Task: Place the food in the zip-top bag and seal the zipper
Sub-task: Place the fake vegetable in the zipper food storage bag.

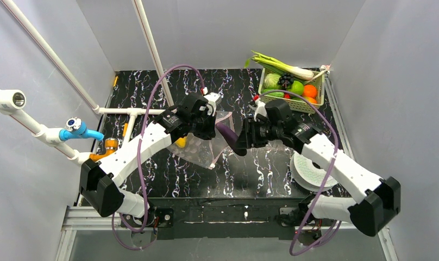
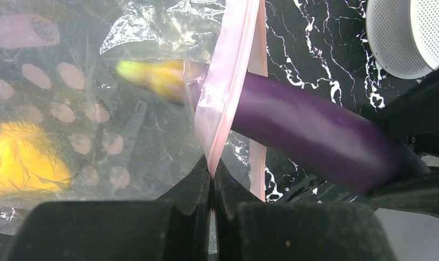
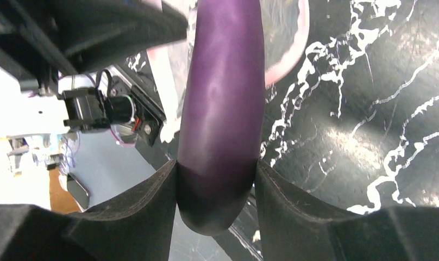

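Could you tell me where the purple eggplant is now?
Mid-table in the top view, the eggplant is gripped by the right tool, its tip inside the mouth of the zip-top bag.

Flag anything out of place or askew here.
Only the leek: it lies slanted across the far rim of the basket, leaves jutting past the corner. The eggplant halfway through the mouth of the bag is simply mid-insertion. Nothing looks spilled.

Left arm [image 1: 131, 153] and right arm [image 1: 339, 159] are white, black-jointed, trailing purple cables [image 1: 179, 66].
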Controlling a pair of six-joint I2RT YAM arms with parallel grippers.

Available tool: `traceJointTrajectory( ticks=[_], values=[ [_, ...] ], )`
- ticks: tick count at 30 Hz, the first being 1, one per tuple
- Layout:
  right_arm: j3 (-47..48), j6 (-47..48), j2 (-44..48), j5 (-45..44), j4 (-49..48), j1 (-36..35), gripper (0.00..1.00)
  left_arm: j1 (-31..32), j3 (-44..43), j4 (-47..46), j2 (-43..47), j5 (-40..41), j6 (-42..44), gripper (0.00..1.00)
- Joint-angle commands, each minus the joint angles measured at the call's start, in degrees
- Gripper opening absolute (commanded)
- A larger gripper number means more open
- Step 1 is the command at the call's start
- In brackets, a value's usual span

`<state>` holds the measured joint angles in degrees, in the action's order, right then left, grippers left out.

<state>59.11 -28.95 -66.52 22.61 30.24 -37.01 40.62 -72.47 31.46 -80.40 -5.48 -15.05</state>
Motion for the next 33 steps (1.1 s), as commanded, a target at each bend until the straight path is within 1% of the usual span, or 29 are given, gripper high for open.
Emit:
traceJointTrajectory(
  ticks=[1, 13, 18, 20, 23, 26, 28, 30, 33],
  values=[
    [5.57, -2.84, -4.65, -0.01, -6.30, -0.95, 0.01, 0.05, 0.87, -0.96, 2.75, -1.65, -0.07, 0.00],
    [9.21, -7.53, -12.57, -0.99, -11.77, -1.13, 0.02, 0.14, 2.49, -4.00, 6.66, -5.11, -0.24, 0.00],
    [10.91, -8.89, -14.72, -0.83, -12.85, -1.18, 0.11, 0.08, 2.52, -4.11, 7.14, -5.41, -0.25, 0.00],
    [11.37, -9.31, -15.62, -0.65, -13.36, -1.17, 0.16, 0.10, 2.58, -4.15, 7.39, -5.44, -0.24, 0.00],
    [12.17, -9.51, -16.92, -0.57, -13.63, -1.43, 0.32, 0.13, 2.65, -4.13, 7.77, -5.28, -0.23, 0.00],
    [12.36, -9.42, -17.56, -0.63, -13.64, -1.54, 0.50, 0.13, 2.68, -4.18, 7.91, -4.99, -0.16, 0.00],
    [12.28, -9.09, -17.49, -0.84, -13.55, -1.73, 0.60, 0.08, 2.74, -4.20, 7.97, -4.93, -0.16, 0.00],
    [12.10, -8.80, -17.18, -1.23, -13.18, -1.82, 0.67, 0.13, 2.71, -4.22, 8.13, -4.93, -0.19, 0.00],
    [11.78, -8.27, -16.70, -1.79, -12.47, -1.83, 0.74, 0.15, 2.84, -4.35, 8.11, -4.85, -0.23, 0.00]
  ],
)
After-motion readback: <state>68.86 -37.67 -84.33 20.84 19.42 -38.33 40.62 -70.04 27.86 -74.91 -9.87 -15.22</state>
